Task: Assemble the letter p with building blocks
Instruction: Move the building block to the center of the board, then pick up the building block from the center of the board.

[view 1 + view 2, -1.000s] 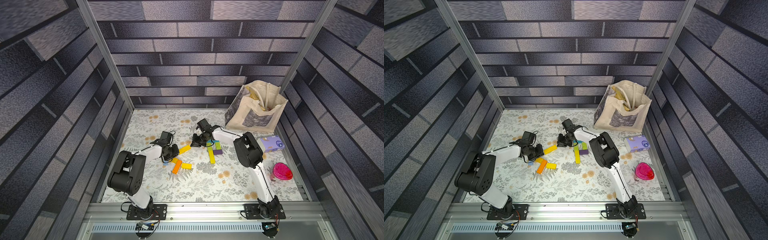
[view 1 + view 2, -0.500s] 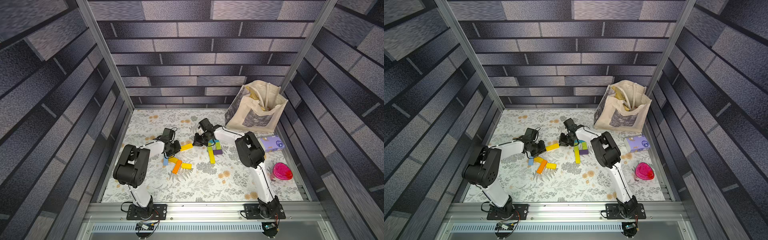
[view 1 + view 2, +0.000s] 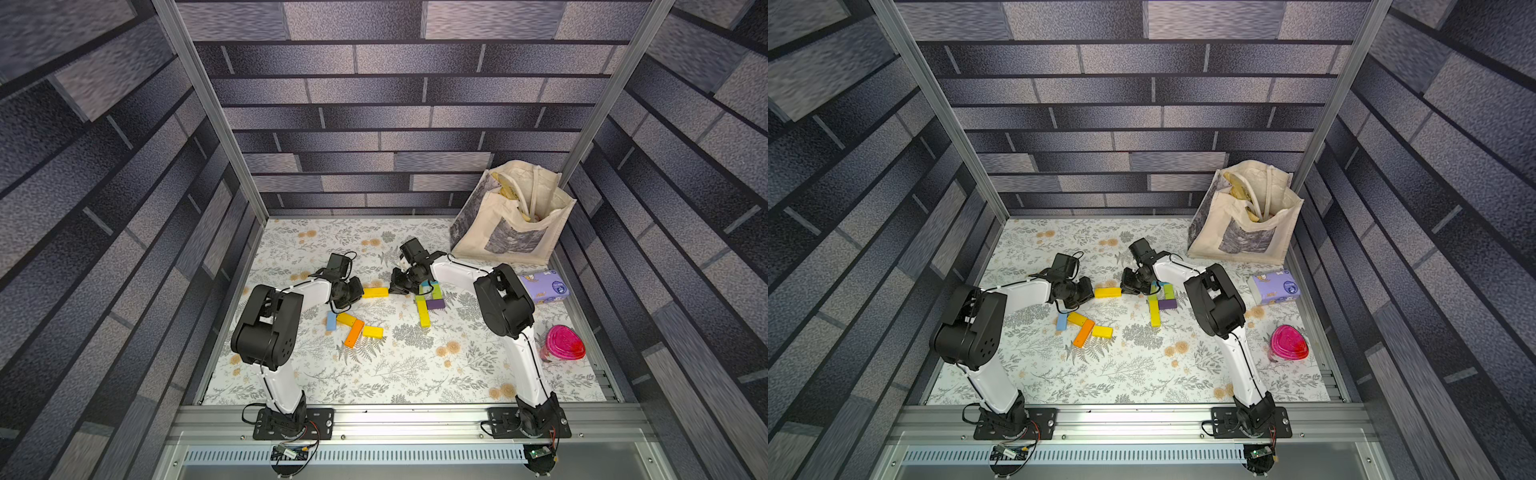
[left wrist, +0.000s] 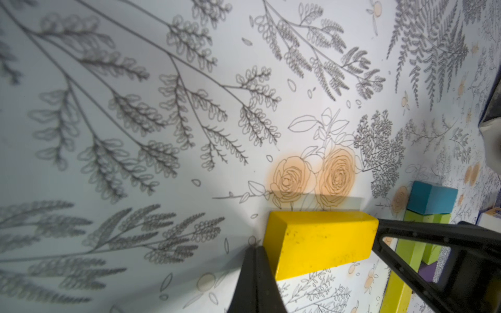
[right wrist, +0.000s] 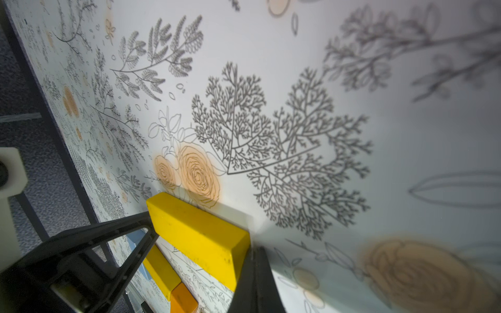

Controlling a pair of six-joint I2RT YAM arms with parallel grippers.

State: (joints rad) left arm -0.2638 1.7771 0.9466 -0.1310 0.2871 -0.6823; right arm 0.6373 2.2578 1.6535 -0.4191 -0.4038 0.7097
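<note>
1. Both your hands are closed and grip nothing. The left hand point(image 4: 254, 260) has its pinched tips against one short end of the yellow block point(image 3: 375, 292). The right hand point(image 5: 253, 254) sets its closed tips against the opposite end, so the block sits trapped end to end between them.
2. That block lies flat on the bench point(image 3: 415, 374), between the two arms. Just beside it is a cluster by the right arm: a long lime block point(image 3: 422, 313) with a purple block point(image 3: 435, 304), a green block point(image 3: 1168, 290) and a teal block point(image 4: 431, 200) close against it.
3. Near the left arm, close together, lie a light blue block point(image 3: 331, 321), an orange block point(image 3: 354, 333), a second yellow block point(image 3: 346, 319) and a third yellow block point(image 3: 372, 331).
4. Expect the yellow block to be light, rigid and sturdy, so a squeeze should not deform it. Its painted faces look smooth, so it will probably slide easily on the printed bench cover. It may also pivot if the two tips push off-centre.
5. For a lift, open one hand and take the block across its narrow width at mid-length, on the long side faces. Its length looks a poor fit for a single hand.
6. While sliding it, keep the far end clear of the teal and green blocks, which would likely shift at a light knock.
</note>
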